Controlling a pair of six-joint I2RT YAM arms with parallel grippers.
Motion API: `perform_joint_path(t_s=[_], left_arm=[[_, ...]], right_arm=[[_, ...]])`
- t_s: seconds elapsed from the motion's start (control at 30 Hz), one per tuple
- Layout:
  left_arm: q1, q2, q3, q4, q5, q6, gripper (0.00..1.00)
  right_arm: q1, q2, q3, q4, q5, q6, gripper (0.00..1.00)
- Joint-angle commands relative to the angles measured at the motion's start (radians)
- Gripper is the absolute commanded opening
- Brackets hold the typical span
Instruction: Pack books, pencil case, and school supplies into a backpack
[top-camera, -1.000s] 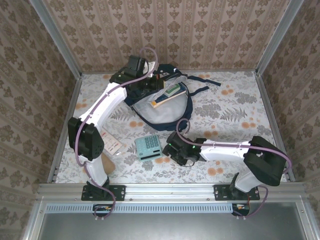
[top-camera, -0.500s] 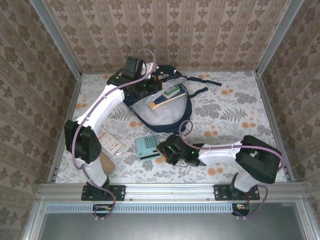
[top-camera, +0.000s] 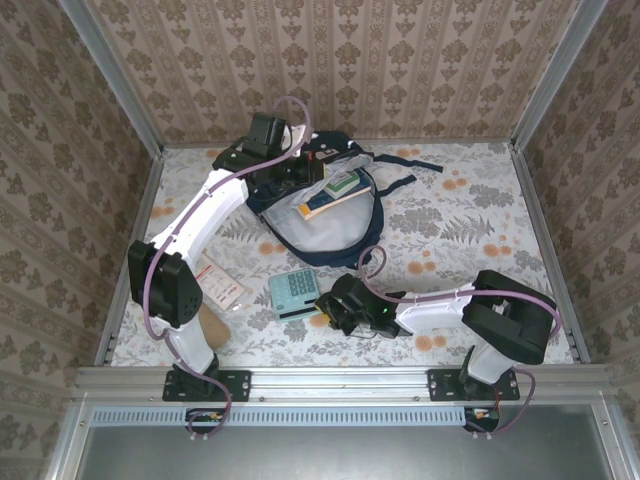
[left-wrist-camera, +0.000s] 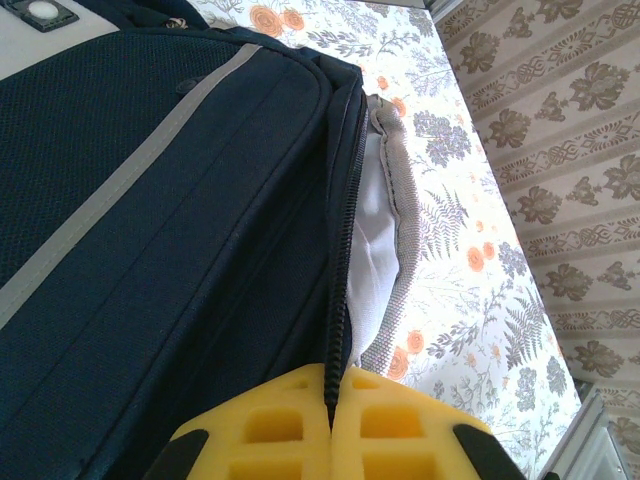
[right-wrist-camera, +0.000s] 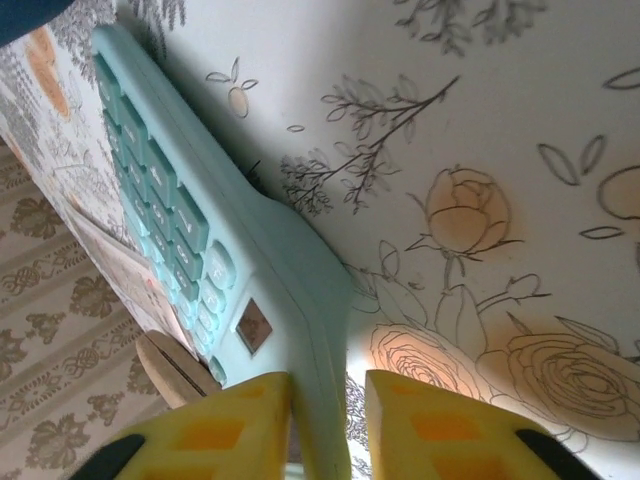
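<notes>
Calculator (right-wrist-camera: 200, 230) edge inside right gripper (right-wrist-camera: 328, 388), slightly open; left gripper (left-wrist-camera: 330, 385) clamped on backpack (left-wrist-camera: 150, 200) zipper rim.

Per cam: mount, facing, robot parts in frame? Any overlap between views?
Top external: above and behind the bases, looking down at the floral table; both arms, left gripper at the navy blue fabric backpack, right gripper at the light blue-teal calculator.
Left wrist: on that arm, facing along the backpack's zipper; yellow fingertips pinch it.
Right wrist: on that arm, low over the table; yellow fingertips straddle the calculator's edge.
Shared: top and left wrist, backpack; top and right wrist, calculator.
</notes>
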Motion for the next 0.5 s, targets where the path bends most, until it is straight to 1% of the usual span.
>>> perform_joint_path(t_s=[0.0,0.1,0.2,0.47], left_arm=[[0.002,-0.062,0.007,0.057,0.038,0.010,0.00],[0.002,-0.062,0.008,0.057,0.039,0.011,0.00],[0.004,-0.061,0.008,0.056,0.039,0.012,0.00],[0.005,-0.054,0.024,0.057,0.040,0.012,0.00]], right_arm=[[0.009,0.013,-0.012,0.050,-0.008,0.005,0.20],[0.011,-0.001,-0.015,0.057,0.000,-0.008,0.19],[0.011,-0.028,-0.016,0.042,0.004,-0.024,0.13],[0.011,-0.122,-0.018,0.004,0.003,-0.080,0.12]])
